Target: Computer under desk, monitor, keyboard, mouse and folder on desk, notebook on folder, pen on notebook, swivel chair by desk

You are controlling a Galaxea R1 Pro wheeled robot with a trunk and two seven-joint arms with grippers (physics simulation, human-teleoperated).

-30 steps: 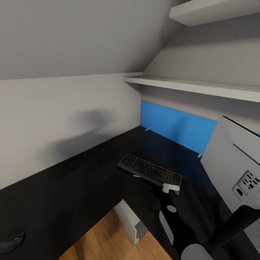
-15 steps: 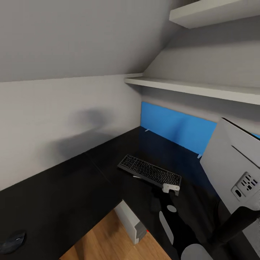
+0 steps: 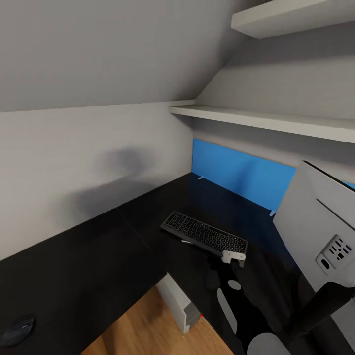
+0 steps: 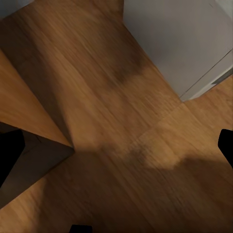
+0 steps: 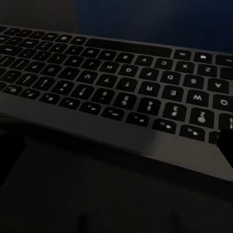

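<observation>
The keyboard [image 3: 204,234] lies flat on the glossy black desk [image 3: 84,266], near the desk's inner corner and in front of the blue back panel [image 3: 241,173]; the right gripper [image 3: 233,257] sits just at the keyboard's near end, its fingers [image 5: 9,150] spread wide apart and clasping nothing. Beside the keyboard the monitor [image 3: 320,231] shows its grey back, the mouse [image 3: 17,329] rests well apart at the desk's far wing, and the computer [image 3: 180,303] stands on the wooden floor [image 3: 143,330] under the desk. The left gripper [image 4: 116,150] hangs over that floor beside the computer, fingers [image 4: 8,150] apart and empty.

Glossy black right arm [image 3: 323,301], grey oval patches, white gripper [image 3: 233,257] housing
</observation>
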